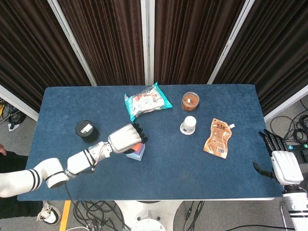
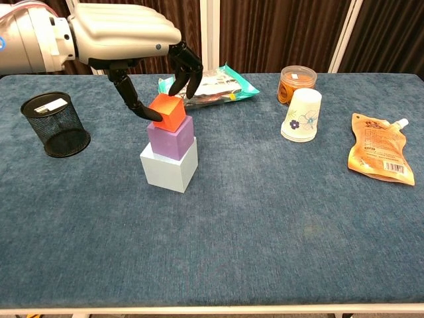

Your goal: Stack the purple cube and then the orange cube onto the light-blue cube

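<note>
In the chest view the light-blue cube (image 2: 169, 167) stands on the blue table (image 2: 265, 218) with the purple cube (image 2: 171, 137) on top of it. The orange cube (image 2: 167, 111) sits slightly tilted on the purple cube, touching its top. My left hand (image 2: 126, 36) hovers over the stack and pinches the orange cube between thumb and fingers (image 2: 182, 69). From the head view the left hand (image 1: 126, 138) covers most of the stack. My right hand (image 1: 284, 166) hangs off the table's right edge, fingers apart and holding nothing.
A black mesh pen holder (image 2: 55, 124) stands left of the stack. Behind the stack lies a teal snack bag (image 2: 215, 83). To the right are an orange jar (image 2: 297, 76), a paper cup upside down and an orange pouch (image 2: 379, 147).
</note>
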`<state>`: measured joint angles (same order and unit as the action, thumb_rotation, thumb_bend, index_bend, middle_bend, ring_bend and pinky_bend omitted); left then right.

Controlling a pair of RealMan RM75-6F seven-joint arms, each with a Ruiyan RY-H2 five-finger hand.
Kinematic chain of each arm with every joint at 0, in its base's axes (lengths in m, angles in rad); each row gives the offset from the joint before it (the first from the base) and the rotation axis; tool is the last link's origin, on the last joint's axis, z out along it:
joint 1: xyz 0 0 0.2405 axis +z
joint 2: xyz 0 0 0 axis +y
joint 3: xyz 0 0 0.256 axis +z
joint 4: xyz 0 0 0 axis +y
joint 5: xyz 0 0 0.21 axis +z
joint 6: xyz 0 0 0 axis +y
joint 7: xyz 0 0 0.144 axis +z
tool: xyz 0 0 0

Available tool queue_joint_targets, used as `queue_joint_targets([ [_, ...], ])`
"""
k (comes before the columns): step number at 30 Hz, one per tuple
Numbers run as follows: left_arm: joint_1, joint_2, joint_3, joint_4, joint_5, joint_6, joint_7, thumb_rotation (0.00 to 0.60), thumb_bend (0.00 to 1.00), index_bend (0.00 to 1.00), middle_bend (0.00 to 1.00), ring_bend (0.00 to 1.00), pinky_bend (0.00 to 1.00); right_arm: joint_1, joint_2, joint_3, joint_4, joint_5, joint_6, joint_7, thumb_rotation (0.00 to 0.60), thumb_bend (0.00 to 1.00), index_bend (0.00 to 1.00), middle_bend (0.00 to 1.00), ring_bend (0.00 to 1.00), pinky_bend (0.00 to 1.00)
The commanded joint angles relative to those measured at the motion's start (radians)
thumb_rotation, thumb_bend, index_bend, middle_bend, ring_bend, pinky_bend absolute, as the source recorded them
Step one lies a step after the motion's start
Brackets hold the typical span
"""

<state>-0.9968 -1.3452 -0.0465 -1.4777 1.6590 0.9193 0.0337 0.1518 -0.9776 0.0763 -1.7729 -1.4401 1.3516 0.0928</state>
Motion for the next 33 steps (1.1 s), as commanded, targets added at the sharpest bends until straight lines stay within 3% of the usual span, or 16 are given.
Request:
queue_joint_targets([
  [1,0.002,0.001,0.0,0.006,-0.002,0.002,-0.004,0.6,0.28,0.5,0.66,0.42,0.36,0.0,0.001,0.001,0.001,0.0,0.0,0.002,0.6,0.18,0.0,0.0,0.0,0.0],
  [33,0.009,-0.031,0.007,0.029,-0.013,-0.002,-0.024,0.6,0.28,0.49,0.63,0.41,0.36,0.007,0.003,-0.001,-0.002,0.017,-0.023,-0.004,0.6,0.18,0.0,0.0,0.0,0.0],
])
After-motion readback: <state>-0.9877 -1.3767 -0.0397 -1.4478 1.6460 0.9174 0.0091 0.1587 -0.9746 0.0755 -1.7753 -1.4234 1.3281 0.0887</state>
